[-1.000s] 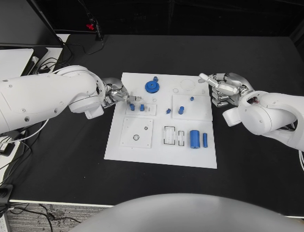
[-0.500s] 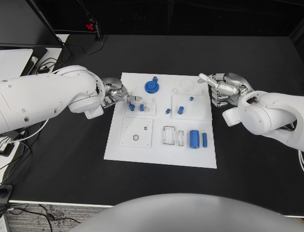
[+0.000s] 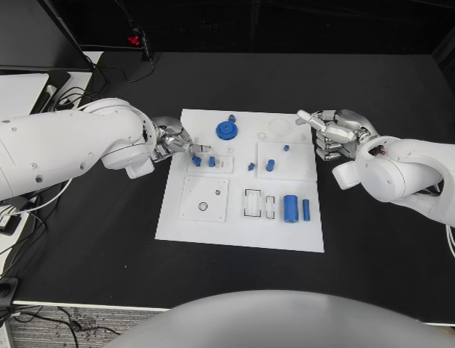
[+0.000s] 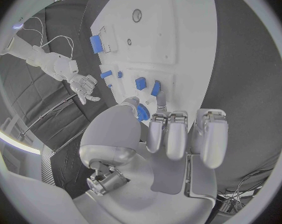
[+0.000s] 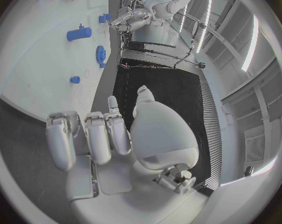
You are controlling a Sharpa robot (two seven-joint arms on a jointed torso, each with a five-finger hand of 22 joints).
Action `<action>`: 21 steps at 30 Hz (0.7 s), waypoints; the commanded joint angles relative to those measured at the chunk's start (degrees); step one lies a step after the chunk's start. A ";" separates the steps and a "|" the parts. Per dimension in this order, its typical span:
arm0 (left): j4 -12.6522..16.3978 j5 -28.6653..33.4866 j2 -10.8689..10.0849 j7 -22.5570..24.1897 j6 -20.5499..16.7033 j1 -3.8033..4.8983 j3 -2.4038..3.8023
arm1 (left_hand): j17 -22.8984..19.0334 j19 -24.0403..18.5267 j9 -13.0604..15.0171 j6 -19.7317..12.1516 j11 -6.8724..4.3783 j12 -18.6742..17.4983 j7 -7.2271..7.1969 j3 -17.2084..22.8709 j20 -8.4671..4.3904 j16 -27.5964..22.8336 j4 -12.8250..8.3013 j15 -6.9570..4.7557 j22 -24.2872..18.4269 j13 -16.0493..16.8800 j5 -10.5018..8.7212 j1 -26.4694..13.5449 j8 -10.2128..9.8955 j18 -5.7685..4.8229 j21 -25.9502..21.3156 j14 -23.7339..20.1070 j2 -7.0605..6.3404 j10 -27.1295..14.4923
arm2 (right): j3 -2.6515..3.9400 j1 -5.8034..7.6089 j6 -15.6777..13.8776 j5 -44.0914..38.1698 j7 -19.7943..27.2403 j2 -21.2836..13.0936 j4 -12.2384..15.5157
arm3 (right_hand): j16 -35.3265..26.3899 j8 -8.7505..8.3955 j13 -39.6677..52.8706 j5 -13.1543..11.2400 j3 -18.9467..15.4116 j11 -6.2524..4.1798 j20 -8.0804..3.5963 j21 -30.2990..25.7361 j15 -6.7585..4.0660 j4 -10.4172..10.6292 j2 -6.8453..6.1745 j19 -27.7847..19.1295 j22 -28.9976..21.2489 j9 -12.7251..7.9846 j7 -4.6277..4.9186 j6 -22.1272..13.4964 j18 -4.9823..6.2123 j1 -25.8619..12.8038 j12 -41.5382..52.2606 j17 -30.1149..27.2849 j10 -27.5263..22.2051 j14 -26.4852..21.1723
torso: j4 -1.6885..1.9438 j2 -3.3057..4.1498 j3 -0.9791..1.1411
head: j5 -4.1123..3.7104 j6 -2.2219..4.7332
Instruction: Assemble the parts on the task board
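Lying flat in the middle of the black table (image 3: 395,80): the white task board (image 3: 238,235), carrying several blue parts. Sitting near the board's far edge: a blue round gear-like part (image 3: 227,130) with a small peg (image 3: 232,117) just beyond it. Standing in the square plate by the board's left edge: two short blue parts (image 3: 197,160) and (image 3: 212,161), side by side. Resting on the square plate toward the right edge: a small blue part (image 3: 286,148), a longer one (image 3: 270,165), and one more (image 3: 251,167) at that plate's left border. Lying along the near right part of the board: a thick blue cylinder (image 3: 291,209) and a thin blue pin (image 3: 306,209), parallel, beside empty rectangular slots (image 3: 253,204). Showing in the near left square plate (image 3: 205,199): a round hole, holding nothing visible. Hovering at the board's left edge, just beside the two short parts: the left hand (image 3: 175,142), fingers curled together in the wrist view, fingertips (image 4: 168,140) near those parts; contact impossible to tell. Hanging just off the board's right edge near the far corner: the right hand (image 3: 335,134), fingers bent side by side, gripping nothing, well apart from the gear.
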 commanded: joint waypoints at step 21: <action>0.38 -0.09 -0.44 -1.41 2.31 0.07 0.04 | 15.10 5.98 -0.65 0.11 0.51 -0.07 0.27 -0.13 0.49 0.05 -0.01 0.42 15.09 15.09 0.03 0.87 -0.43 -0.80 0.18 6.11 0.24 5.98 | 0.02 0.04 0.49 0.00 -0.02 0.01 0.08 | 0.14 0.16 15.08 0.21 -0.39 0.21 0.23 0.17 0.24 -0.02 0.43 6.24 15.09 -0.06 2.70 -0.23 -0.40 -0.06 0.15 15.10 6.07 6.05 | 0.05 0.03 -0.01 | 0.04 0.00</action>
